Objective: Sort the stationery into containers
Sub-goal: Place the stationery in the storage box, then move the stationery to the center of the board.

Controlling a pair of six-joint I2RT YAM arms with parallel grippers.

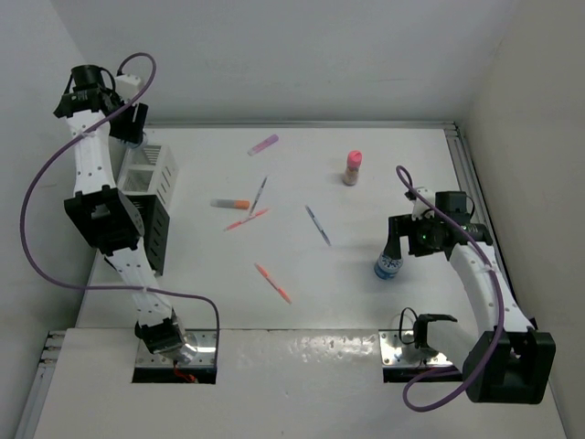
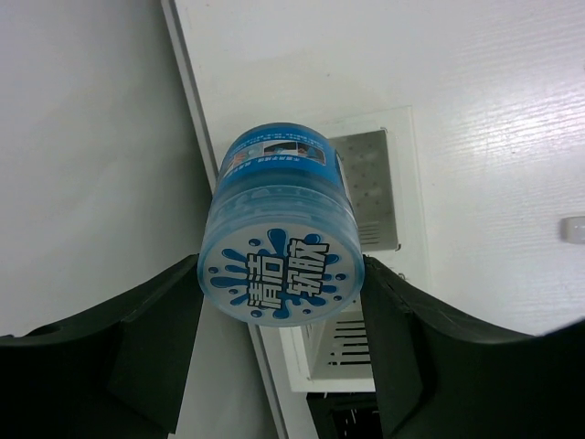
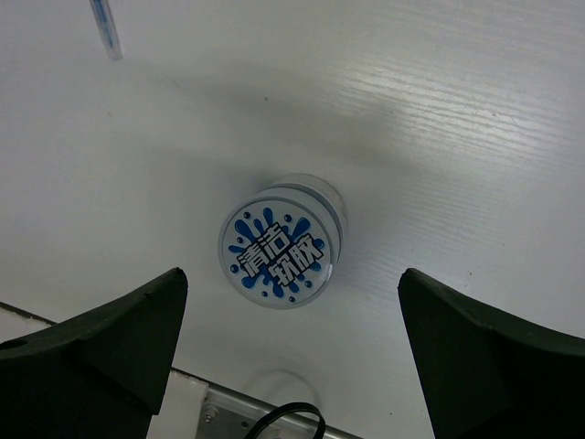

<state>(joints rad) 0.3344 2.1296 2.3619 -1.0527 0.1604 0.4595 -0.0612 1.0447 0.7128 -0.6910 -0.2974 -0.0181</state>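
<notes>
The left pincer (image 2: 281, 274) is closed on one squat round jar with a blue splash-printed cap (image 2: 279, 247). It holds the jar off the table (image 1: 411, 165) at the far left corner, by the far end of the white slatted organiser box (image 1: 151, 169). Whether the jar is over a compartment cannot be told. Just nearer along the left edge stands the black slatted organiser box (image 1: 157, 233), which makes two boxes.

Six slender pieces lie loose on the middle of the table, all apart from the boxes:
- one grey marker with an orange cap (image 1: 230, 204)
- one thin orange pen (image 1: 247, 219) just below it
- one thin dark pen (image 1: 260, 194) beside them
- one pink-purple marker (image 1: 263, 144) farther back
- a second orange pen (image 1: 273, 283) nearer the arms
- one thin blue pen (image 1: 317, 225) to the right

Farther right, one pink-capped beige bottle (image 1: 352, 168) stands upright on its own.

A second blue-capped jar (image 3: 279, 256) stands on the table near the right edge. The right pincer (image 3: 292, 279) hangs directly above it with its jaws spread wide, and neither finger touches the jar.
</notes>
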